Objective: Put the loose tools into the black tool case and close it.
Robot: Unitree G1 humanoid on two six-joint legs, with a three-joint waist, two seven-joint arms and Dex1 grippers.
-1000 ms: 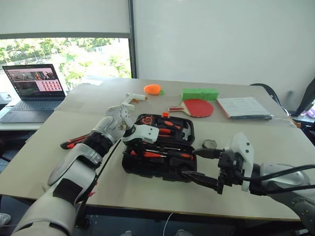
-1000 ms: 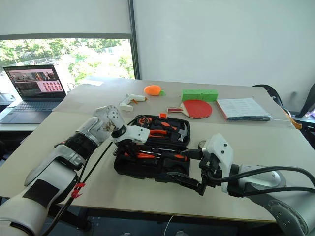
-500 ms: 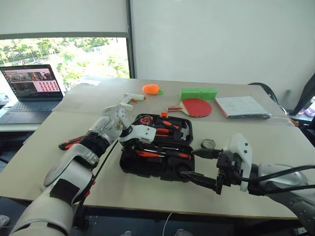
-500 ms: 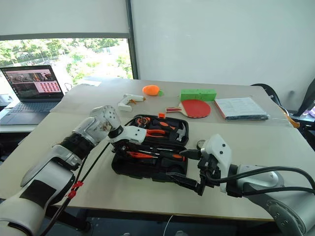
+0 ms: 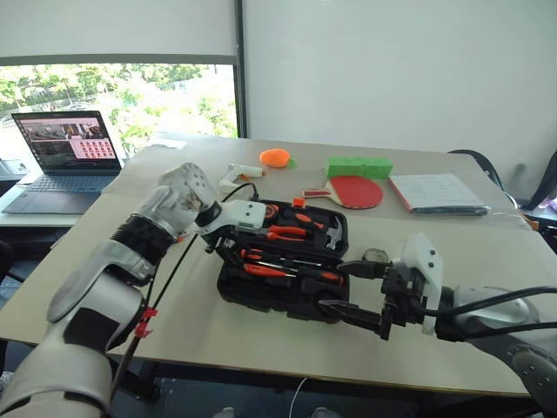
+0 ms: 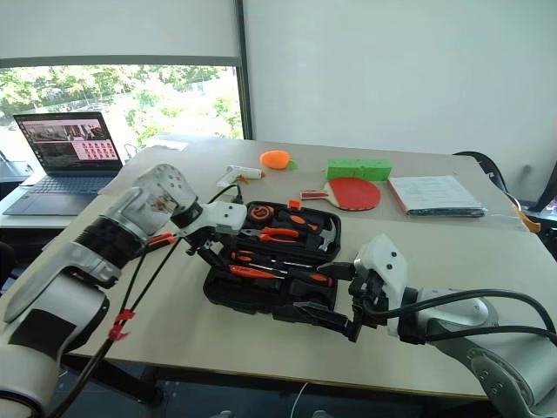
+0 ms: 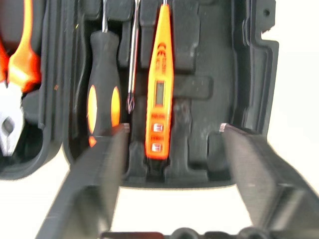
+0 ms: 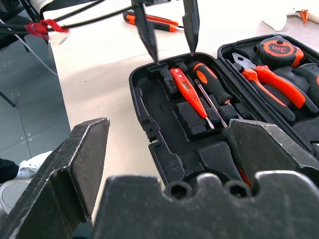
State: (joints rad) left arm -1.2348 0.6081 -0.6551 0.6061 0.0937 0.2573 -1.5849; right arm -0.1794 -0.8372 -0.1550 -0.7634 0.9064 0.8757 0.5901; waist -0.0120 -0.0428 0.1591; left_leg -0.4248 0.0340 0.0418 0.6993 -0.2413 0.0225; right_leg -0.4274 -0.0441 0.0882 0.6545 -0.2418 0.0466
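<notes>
Case: black tool case (image 5: 280, 277) lies open on the worktop (image 5: 261, 335), lid flat, both halves facing up.
Contents, near half: slim orange-red stick tool (image 7: 158, 94) seated in its recess; beside it a screwdriver (image 7: 103, 94) with black-and-orange handle and a bare thin shaft between the two.
Contents, far half: orange-handled pliers (image 8: 269, 79) and a round tape measure (image 8: 277, 48).
Loose items: a black-and-orange tool (image 8: 149, 19) lies on the worktop well apart from the case, on my left; a small round black roll (image 5: 375, 255) sits just beside the case on my right.
Left end effector (image 5: 219, 246): poised above the case's left end, pointing steeply down, fingers (image 7: 97, 172) apart, nothing between them.
Right end effector (image 5: 348, 287): at the case's right front corner, spread wide, empty.
Background: laptop (image 5: 61, 157), white glue gun (image 5: 239, 173), red paddle (image 5: 352, 191), green block (image 5: 359, 166).
</notes>
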